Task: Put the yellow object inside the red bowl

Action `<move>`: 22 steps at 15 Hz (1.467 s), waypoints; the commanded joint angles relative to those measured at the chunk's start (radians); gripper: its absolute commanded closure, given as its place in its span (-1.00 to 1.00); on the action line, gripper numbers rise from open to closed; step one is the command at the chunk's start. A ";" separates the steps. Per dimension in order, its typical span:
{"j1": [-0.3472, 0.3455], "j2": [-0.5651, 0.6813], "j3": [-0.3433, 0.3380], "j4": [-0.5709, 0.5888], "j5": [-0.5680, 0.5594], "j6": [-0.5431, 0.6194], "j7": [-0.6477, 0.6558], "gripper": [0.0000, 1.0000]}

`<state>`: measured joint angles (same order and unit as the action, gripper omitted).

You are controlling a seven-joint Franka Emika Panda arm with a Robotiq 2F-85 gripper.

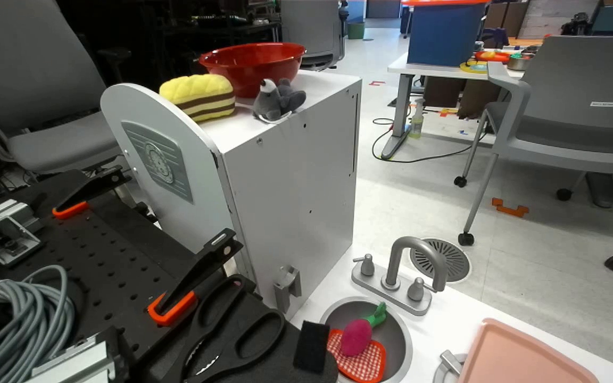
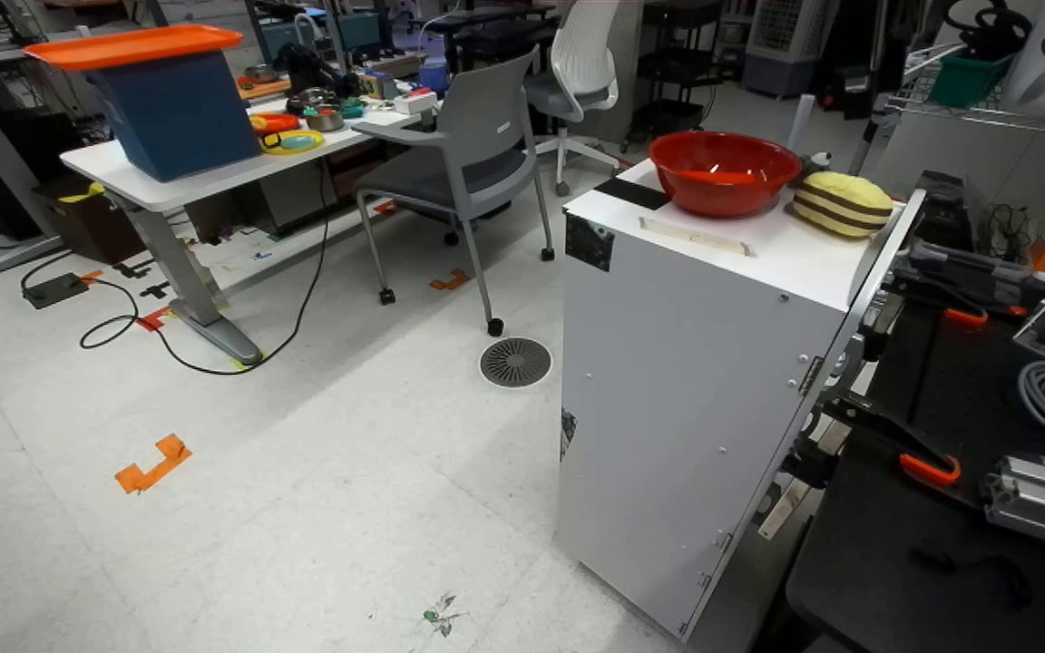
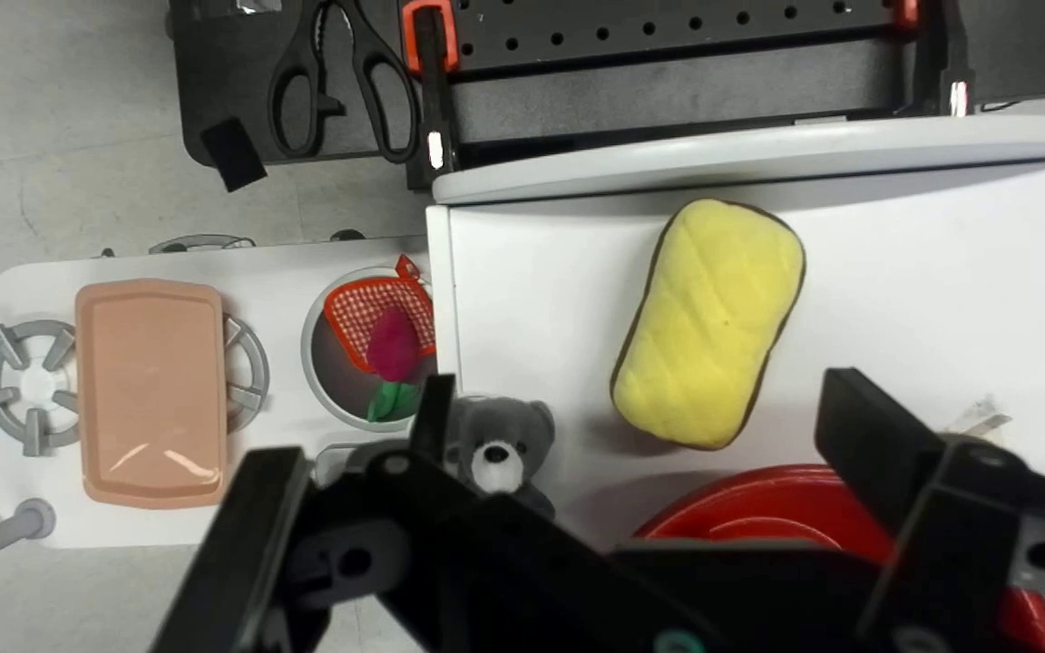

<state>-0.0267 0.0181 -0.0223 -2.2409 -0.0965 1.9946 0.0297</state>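
Operator: What is the condition of the gripper (image 3: 640, 408)?

Technician: Its jaws are spread wide, one at lower left of centre in the wrist view and one at lower right.

Operator: Where is the yellow plush cake (image 3: 708, 326)?

Technician: It lies right of centre in the wrist view, ridged face up, on the white cabinet top (image 3: 532, 290). It is outside the red bowl (image 3: 795, 497), with a narrow gap between plush and rim.

Operator: How is the bowl positioned?

Technician: In both exterior views it sits upright on the cabinet top. In the wrist view it occupies the lower right, partly hidden by the gripper.

Operator: Which other items are present?

Technician: In the wrist view, a grey plush bear (image 3: 509, 440) is just below and left of centre; a salmon-pink tray (image 3: 151, 390) lies flat at left.
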 commanded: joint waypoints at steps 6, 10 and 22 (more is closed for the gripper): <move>0.017 0.082 0.009 0.030 -0.024 -0.014 0.014 -1.00; 0.029 0.132 0.015 0.067 -0.032 -0.018 0.023 -1.00; 0.064 0.244 0.017 0.187 -0.016 -0.026 0.128 -1.00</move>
<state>0.0272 0.2368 -0.0080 -2.0959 -0.1090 1.9899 0.1243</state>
